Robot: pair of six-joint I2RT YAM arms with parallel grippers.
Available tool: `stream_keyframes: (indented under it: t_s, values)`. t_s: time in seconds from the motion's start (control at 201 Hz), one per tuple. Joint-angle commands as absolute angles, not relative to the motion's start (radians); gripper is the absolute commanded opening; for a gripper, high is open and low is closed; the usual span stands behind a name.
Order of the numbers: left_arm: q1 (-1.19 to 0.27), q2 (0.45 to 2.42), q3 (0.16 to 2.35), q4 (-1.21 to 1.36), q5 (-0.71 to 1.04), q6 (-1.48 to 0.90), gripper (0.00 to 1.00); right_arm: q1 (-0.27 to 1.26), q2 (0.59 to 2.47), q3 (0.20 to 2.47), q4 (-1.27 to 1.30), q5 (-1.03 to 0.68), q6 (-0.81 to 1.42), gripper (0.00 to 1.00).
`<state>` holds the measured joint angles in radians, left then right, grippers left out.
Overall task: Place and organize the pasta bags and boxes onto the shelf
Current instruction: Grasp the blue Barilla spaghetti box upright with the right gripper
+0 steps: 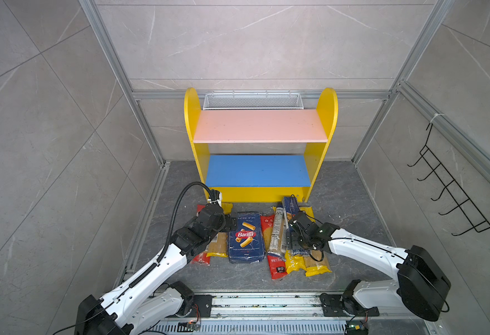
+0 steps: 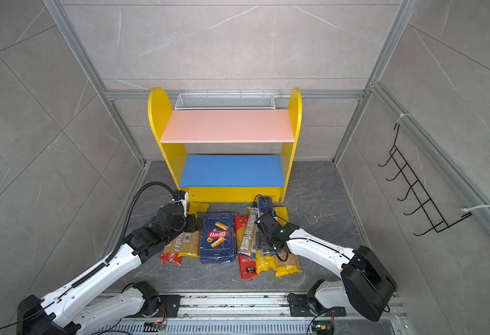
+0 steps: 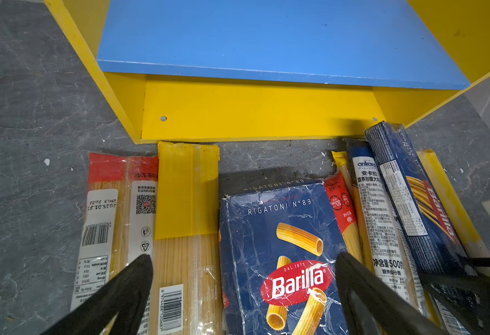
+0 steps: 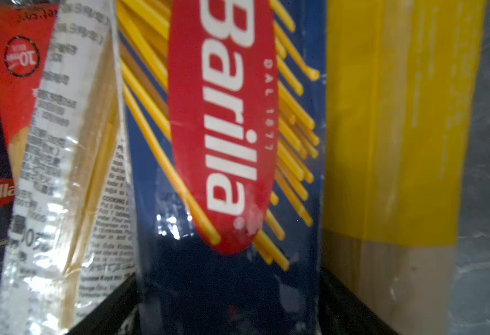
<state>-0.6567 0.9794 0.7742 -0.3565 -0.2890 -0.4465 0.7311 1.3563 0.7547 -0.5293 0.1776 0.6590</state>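
all the packs lie on the grey floor just in front of the shelf point(image 1: 191, 116), whose pink and blue boards are bare. at far left a red-ended spaghetti bag point(image 3: 107, 220) touches a yellow-ended bag point(image 3: 187, 203). the left gripper point(image 3: 242, 262) hovers over them with its fingers spread wide, pinching nothing. next comes the wide rigatoni pack point(image 3: 281, 246). it looks crinkly and soft, so a hold across its narrow width seems best. right of it, a white-labelled spaghetti bag point(image 3: 380, 217) leans on the dark-blue spaghetti box point(image 4: 223, 116). the right gripper point(image 4: 227, 278) straddles that box, its jaws open beside both long sides, but doesn't pinch it yet. the box is probably stiff and light but long, so a grip near the middle should keep it from tipping. another yellow bag point(image 4: 397, 145) lies just beside it.
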Motion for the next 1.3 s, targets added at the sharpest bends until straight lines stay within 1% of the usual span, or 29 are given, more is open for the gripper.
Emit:
stream_keyframes:
  t_s: [0.0,0.075,0.149,0.364,0.438,0.528,0.618,0.717,0.772,0.887,1.051,1.3]
  values:
    - [-0.663,0.983,0.812,-0.363,-0.28,-0.461,1.0,0.736,1.395,0.73,-0.498,0.156,0.673,0.88]
    - [-0.665,0.982,0.826,-0.367,-0.274,-0.453,1.0,0.737,1.417,0.725,-0.484,0.152,0.673,0.87]
    - [-0.666,0.98,0.841,-0.376,-0.266,-0.444,1.0,0.736,1.443,0.721,-0.468,0.14,0.67,0.83]
    - [-0.667,0.96,0.871,-0.412,-0.267,-0.423,1.0,0.738,1.483,0.7,-0.43,0.106,0.68,0.64]
    - [-0.666,0.949,0.877,-0.428,-0.283,-0.424,1.0,0.738,1.476,0.697,-0.431,0.105,0.683,0.57]
    - [-0.666,0.937,0.884,-0.44,-0.289,-0.417,1.0,0.738,1.461,0.699,-0.448,0.105,0.686,0.51]
    - [-0.667,0.931,0.894,-0.46,-0.291,-0.411,1.0,0.738,1.433,0.703,-0.465,0.102,0.689,0.45]
    - [-0.666,0.923,0.9,-0.477,-0.299,-0.404,1.0,0.74,1.392,0.704,-0.479,0.092,0.693,0.42]
    - [-0.665,0.917,0.903,-0.488,-0.302,-0.401,1.0,0.739,1.367,0.707,-0.488,0.087,0.697,0.38]
    - [-0.667,0.906,0.908,-0.509,-0.307,-0.394,1.0,0.739,1.322,0.714,-0.494,0.065,0.701,0.34]
    - [-0.665,0.886,0.916,-0.538,-0.317,-0.389,1.0,0.739,1.289,0.744,-0.498,0.025,0.703,0.31]
    - [-0.666,0.854,0.916,-0.577,-0.35,-0.381,1.0,0.739,1.227,0.786,-0.494,-0.011,0.71,0.29]
